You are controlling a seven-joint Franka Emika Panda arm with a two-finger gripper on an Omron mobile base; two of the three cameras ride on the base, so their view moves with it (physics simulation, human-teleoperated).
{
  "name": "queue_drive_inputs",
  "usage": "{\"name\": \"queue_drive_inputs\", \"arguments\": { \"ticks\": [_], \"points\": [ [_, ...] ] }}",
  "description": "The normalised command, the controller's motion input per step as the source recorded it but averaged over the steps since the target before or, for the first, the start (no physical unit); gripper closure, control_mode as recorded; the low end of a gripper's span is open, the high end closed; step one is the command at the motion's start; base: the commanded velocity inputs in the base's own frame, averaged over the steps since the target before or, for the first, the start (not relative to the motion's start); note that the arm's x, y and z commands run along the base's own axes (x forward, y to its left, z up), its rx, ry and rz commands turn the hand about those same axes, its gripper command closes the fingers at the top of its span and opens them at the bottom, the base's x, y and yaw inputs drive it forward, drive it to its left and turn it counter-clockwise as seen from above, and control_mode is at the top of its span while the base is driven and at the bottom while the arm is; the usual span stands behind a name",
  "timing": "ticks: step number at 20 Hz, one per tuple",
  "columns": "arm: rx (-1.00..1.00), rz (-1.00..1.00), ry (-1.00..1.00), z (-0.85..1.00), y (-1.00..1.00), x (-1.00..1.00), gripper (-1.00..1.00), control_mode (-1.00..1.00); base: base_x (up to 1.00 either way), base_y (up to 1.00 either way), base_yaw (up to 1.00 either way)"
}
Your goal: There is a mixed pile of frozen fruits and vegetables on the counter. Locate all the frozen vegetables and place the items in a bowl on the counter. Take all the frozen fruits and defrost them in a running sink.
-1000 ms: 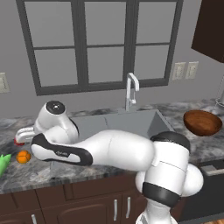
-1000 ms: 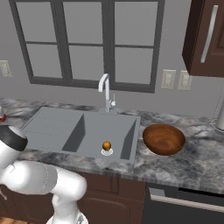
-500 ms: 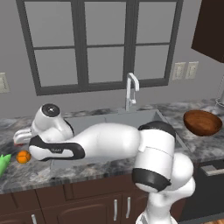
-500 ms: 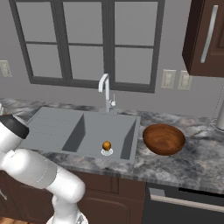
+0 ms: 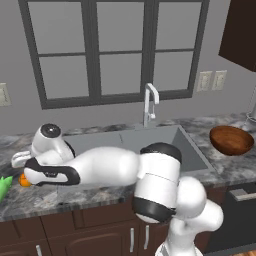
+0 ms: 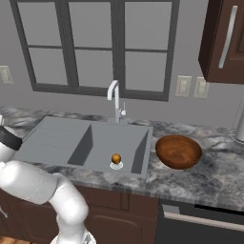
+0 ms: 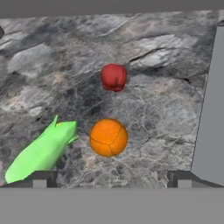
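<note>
My gripper [image 7: 111,180] is open, its fingertips [image 7: 39,180] wide apart, and it hovers over the pile on the grey marbled counter [image 7: 144,52]. Just ahead of the gap lies a bright orange ball [image 7: 108,137]. A green pointed vegetable [image 7: 41,151] lies to its left and a red ball [image 7: 113,77] further off. From the left base view, the gripper [image 5: 21,162] hangs at the counter's left end over the orange ball [image 5: 24,180] and the green piece [image 5: 4,186]. A brownish orange ball [image 6: 116,158] sits on the drain in the sink [image 6: 62,138]. The wooden bowl [image 6: 178,151] holds nothing.
The sink's grey rim [image 7: 212,109] runs along the right of the hand view. The pale gooseneck tap [image 5: 149,102] stands behind the basin, with no water visible. My white arm [image 5: 105,167] stretches across the front of the sink. A window fills the wall behind.
The arm has swung a little further left and lower, toward the pile. The ball in the sink and the bowl have not moved.
</note>
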Motion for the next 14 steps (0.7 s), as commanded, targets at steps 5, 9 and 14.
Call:
{"name": "queue_drive_inputs", "arguments": {
  "ticks": [5, 9, 14],
  "points": [
    [-0.02, 0.0, 0.06, -0.14, 0.09, 0.12, -1.0, -1.0, 0.0, 0.0, 0.0],
    [-0.03, 0.0, 0.12, -0.2, 0.12, 0.15, -1.0, -1.0, 0.0, 0.0, 0.0],
    [-0.04, 0.0, 0.08, -0.26, 0.14, 0.14, -1.0, -1.0, 0.0, 0.0, 0.0]
  ]
}}
